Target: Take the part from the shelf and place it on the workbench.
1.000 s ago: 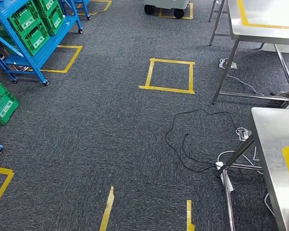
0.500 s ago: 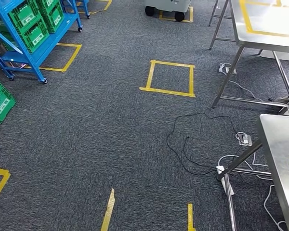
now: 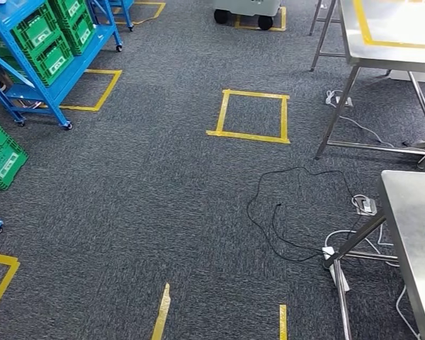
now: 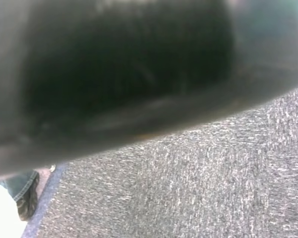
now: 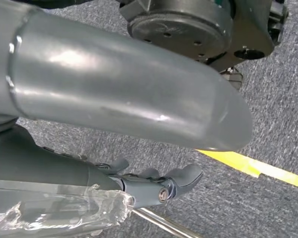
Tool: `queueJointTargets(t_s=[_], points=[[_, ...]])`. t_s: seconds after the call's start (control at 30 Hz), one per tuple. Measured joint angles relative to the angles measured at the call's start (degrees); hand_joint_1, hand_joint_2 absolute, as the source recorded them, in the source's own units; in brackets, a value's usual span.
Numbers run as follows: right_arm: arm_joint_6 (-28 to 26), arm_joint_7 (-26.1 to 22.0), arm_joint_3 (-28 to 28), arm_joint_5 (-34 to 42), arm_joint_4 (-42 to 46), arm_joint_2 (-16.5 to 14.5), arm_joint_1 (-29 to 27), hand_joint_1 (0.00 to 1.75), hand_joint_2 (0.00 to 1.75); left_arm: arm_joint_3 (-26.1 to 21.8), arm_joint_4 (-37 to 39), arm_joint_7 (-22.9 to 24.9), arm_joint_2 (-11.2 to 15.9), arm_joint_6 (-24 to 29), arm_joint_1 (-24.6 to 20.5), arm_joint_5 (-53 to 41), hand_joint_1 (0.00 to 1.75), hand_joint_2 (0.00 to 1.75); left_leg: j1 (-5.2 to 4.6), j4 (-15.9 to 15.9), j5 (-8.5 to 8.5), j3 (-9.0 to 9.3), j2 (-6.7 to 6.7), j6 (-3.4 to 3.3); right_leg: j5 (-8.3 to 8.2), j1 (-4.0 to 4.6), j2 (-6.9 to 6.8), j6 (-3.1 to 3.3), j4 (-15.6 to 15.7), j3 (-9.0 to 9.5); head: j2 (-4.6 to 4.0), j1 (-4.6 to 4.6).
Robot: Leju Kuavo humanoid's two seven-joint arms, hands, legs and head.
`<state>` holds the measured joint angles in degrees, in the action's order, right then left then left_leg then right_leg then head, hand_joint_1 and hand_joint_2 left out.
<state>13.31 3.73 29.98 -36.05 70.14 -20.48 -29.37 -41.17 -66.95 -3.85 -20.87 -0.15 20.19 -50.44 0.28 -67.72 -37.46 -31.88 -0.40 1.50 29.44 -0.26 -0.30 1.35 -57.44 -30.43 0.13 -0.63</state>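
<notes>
Right hand (image 5: 140,186) looks open and empty, edge-cropped and partly hidden behind its thick thumb. Left hand's grip can't be told: that wrist view is dark blur over carpet. Workbench (image 3: 414,234) corner is cropped, beside the black cable (image 3: 285,212).

blue shelf (image 3: 55,78) far left | workbench (image 3: 414,234) right | cable (image 3: 285,212) on carpet

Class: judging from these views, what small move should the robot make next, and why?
Probably turn right toward the steel workbench: clear plastic wrap, perhaps the part, lies by the right hand, and the blue shelf sits far left.
</notes>
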Motion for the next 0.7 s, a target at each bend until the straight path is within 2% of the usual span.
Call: queueJointTargets(t_s=[0.03,0.07,0.1,0.13,0.17,0.2,0.23,0.27,0.37,0.4,0.43,0.47,0.53,0.57,0.6,0.63,0.67,0.7], points=[[0.0,0.0,0.0,0.0,0.0,0.0,0.0,0.0,0.0,-0.1,0.0,0.0,0.0,0.0,0.0,0.0,0.0,0.0,0.17,-3.4,-1.02,-1.98,0.01,0.23,0.12,0.01,-0.04,0.07,0.0,0.07,0.0,0.02],[0.0,0.0,0.0,0.1,-0.1,0.0,0.0,0.0,0.0,-0.3,0.1,-0.1,0.0,0.0,0.0,-0.1,0.0,0.0,0.31,-5.1,-0.9,-3.24,0.01,0.41,0.29,0.01,-0.05,0.07,0.0,0.16,0.0,0.0],[0.0,0.0,0.0,0.1,-0.1,0.0,0.0,0.0,0.0,-0.4,0.1,-0.2,0.0,0.0,0.0,-0.2,0.0,0.0,0.45,-4.6,0.47,-3.44,0.02,0.55,0.49,-0.01,-0.03,-0.01,0.0,0.29,0.0,0.02],[-0.1,0.0,0.0,0.2,-0.1,0.0,0.0,0.0,0.0,-0.5,0.2,-0.2,0.0,0.0,0.0,-0.2,0.0,0.0,0.58,-2.1,2.75,-2.6,0.05,0.63,0.74,-0.04,0.0,-0.13,0.0,0.52,0.0,0.01],[-0.1,0.0,0.0,0.2,-0.1,0.0,0.0,0.0,0.0,-0.6,0.2,-0.3,0.0,0.0,0.0,-0.3,0.0,0.0,0.72,1.7,5.24,-1.06,0.1,0.68,1.03,-0.06,0.03,-0.33,0.0,0.81,0.0,-0.01],[-0.1,0.0,0.0,0.3,-0.2,0.0,0.0,0.0,0.0,-0.7,0.2,-0.3,0.1,0.1,-0.1,-0.3,0.0,0.0,0.75,5.4,6.88,0.52,0.16,0.67,1.35,0.03,0.07,-0.61,-0.1,1.09,0.0,-0.05],[-0.1,0.0,0.0,0.3,-0.2,0.0,0.0,0.0,0.0,-0.7,0.3,-0.4,0.0,0.1,-0.1,-0.3,0.0,0.0,0.73,8.1,7.71,1.66,0.18,0.48,1.61,0.13,0.1,-0.92,-0.2,1.31,0.0,-0.09],[-0.1,0.0,0.0,0.3,-0.2,0.0,0.0,0.0,0.0,-0.7,0.3,-0.4,0.0,0.1,-0.2,-0.3,0.0,0.0,0.65,9.5,7.82,2.24,0.19,0.21,1.78,0.21,0.12,-1.25,-0.2,1.41,0.0,-0.1],[-0.1,0.1,0.0,0.3,-0.2,0.0,0.0,0.0,0.0,-0.8,0.4,-0.5,0.0,0.2,-0.2,-0.3,0.0,0.0,0.42,10.2,7.65,2.45,0.14,-1.02,2.09,0.07,0.13,-2.22,-0.2,1.59,0.0,-0.08],[-0.1,0.0,0.0,0.3,-0.2,0.0,0.0,0.0,0.0,-0.8,0.4,-0.5,0.0,0.2,-0.2,-0.3,0.0,0.0,0.45,10.4,7.72,2.59,0.16,-1.43,2.71,-0.01,0.14,-2.48,-1.1,1.28,0.0,0.02],[-0.1,0.0,0.0,0.3,-0.2,0.0,0.1,0.0,0.0,-0.8,0.4,-0.5,0.0,0.3,-0.2,-0.3,0.0,0.0,0.52,10.6,7.77,2.73,0.2,-1.81,3.92,-0.06,0.17,-2.69,-3.1,0.36,0.0,0.18],[-0.1,0.1,-0.1,0.3,-0.2,0.0,0.1,0.0,0.0,-0.8,0.4,-0.5,0.0,0.3,-0.2,-0.3,0.0,0.0,0.52,10.7,7.72,2.85,0.26,-2.11,5.65,-0.1,0.19,-2.82,-6.5,-1.34,0.0,0.34],[-0.1,0.1,-0.1,0.3,-0.2,0.0,0.1,0.0,0.0,-0.8,0.4,-0.5,0.0,0.3,-0.2,-0.3,0.0,0.0,0.34,10.7,7.45,2.97,0.34,-2.54,8.77,-0.11,0.19,-2.99,-14.4,-5.83,0.0,0.55],[-0.1,0.1,-0.1,0.3,-0.3,0.0,0.1,0.0,0.0,-0.8,0.4,-0.5,0.0,0.3,-0.2,-0.3,0.0,0.0,0.23,10.7,7.28,3.13,0.34,-2.65,9.06,-0.12,0.19,-2.99,-16.9,-7.41,0.0,0.54],[-0.1,0.1,-0.1,0.3,-0.3,0.0,0.1,0.0,0.0,-0.8,0.4,-0.5,0.0,0.3,-0.2,-0.3,0.0,0.0,0.16,10.7,7.07,3.38,0.3,-2.7,8.12,-0.11,0.2,-2.92,-17.1,-7.93,0.0,0.55],[-0.1,0.1,-0.1,0.3,-0.3,0.0,0.1,0.0,0.0,-0.8,0.4,-0.5,0.0,0.3,-0.2,-0.3,0.0,0.0,0.11,10.7,6.81,3.78,0.23,-2.67,6.06,-0.08,0.2,-2.76,-14.9,-7.24,0.0,0.55],[-0.1,0.2,-0.1,0.3,-0.3,0.0,0.1,0.0,0.0,-0.8,0.4,-0.5,-0.1,0.3,-0.2,-0.3,0.0,0.0,0.08,10.7,6.49,4.25,0.16,-2.57,3.5,-0.03,0.2,-2.49,-11.1,-5.71,0.0,0.56],[-0.1,0.2,-0.1,0.3,-0.3,0.0,0.1,0.0,0.0,-0.8,0.5,-0.5,-0.1,0.3,-0.2,-0.3,0.0,0.0,-0.01,10.6,6.15,4.66,0.12,-2.37,1.59,0.09,0.2,-2.22,-7.2,-3.99,0.0,0.59]])
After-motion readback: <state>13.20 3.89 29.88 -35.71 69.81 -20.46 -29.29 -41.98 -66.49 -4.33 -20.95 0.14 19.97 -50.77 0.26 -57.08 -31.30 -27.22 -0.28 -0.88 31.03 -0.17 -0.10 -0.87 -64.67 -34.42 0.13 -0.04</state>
